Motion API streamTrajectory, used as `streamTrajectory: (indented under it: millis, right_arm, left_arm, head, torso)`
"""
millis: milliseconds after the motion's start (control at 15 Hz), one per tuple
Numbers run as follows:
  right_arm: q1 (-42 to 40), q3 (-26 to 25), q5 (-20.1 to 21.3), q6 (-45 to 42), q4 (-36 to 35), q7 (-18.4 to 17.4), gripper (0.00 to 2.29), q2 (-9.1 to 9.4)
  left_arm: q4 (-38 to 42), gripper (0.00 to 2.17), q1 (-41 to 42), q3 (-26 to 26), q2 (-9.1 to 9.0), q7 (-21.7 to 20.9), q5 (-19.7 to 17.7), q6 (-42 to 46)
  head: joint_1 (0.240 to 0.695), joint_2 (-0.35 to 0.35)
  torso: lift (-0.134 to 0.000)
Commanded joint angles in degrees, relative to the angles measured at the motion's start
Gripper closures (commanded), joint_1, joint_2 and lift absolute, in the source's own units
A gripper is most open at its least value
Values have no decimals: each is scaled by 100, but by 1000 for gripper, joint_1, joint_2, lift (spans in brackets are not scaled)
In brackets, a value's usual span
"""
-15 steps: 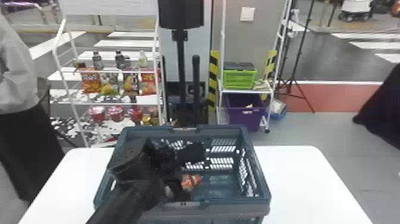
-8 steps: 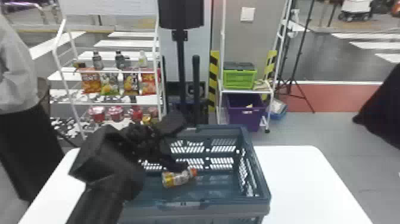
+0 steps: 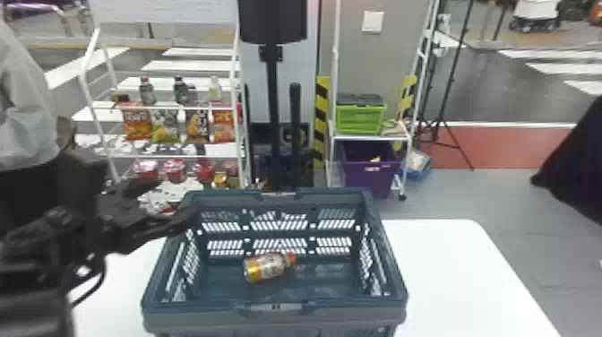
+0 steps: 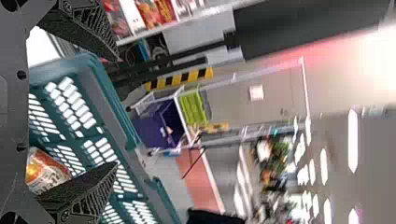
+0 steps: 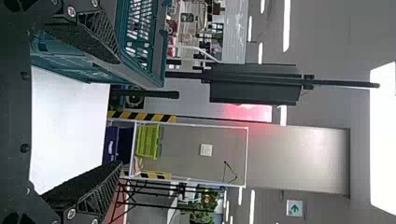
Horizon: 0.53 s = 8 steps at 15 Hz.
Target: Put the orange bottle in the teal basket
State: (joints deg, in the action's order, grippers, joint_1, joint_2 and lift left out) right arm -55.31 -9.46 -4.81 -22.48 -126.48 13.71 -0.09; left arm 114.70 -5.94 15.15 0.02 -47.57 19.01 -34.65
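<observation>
Observer: Status of the orange bottle (image 3: 268,267)?
Recorder: Inside the teal basket (image 3: 192,309), lying on its side on the basket floor, orange cap toward the robot's right. The basket stands upright on the white worktop (image 3: 439,269).

Observer: Left claw (image 4: 116,112)?
Recorder: Fingers spread wide, nothing between them. In the head view it hangs at the basket's left side, well apart from the bottle.

Observer: Right claw (image 5: 118,112)?
Recorder: Also wide open and empty. It is to the right of the basket and takes no part in the placing.

Observer: How much of the task is done?
Recorder: Judged complete in substance. The bottle lies within the basket walls, and neither claw has hold of it. The task line does not ask for it to be upright.

Observer: Remaining?
Recorder: Probably only drawing the left arm clear. One caution: a low path could let a finger catch the rim and nudge the basket.
</observation>
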Motion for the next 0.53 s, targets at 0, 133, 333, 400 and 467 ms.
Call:
streamTrajectory:
  millis: [0,133,333,400,467]
  right_arm:
    - [47,-12,-47,47,9,0,127,14]
    - [135,-12,-47,328,9,9,124,14]
    - [266,-4,-47,609,18,9,124,14]
    - [302,-4,-47,645,27,9,124,14]
    - [346,14,-47,715,27,9,120,14]
  left_arm:
    - [466,103,734,656,-16,353,-1189,-152]
    - [782,103,1613,823,-16,925,-1427,340]
    - [861,100,2887,814,-16,1505,-1629,1676]
    - [861,100,3248,779,-16,1663,-1673,2221]
    - [844,97,3608,735,-16,1839,-1699,2730]
  head:
    - [499,0]
    - [499,0]
    - [499,0]
    - [499,0]
    - [499,0]
  torso:
    - [0]
    - [0]
    - [0]
    - [0]
    - [0]
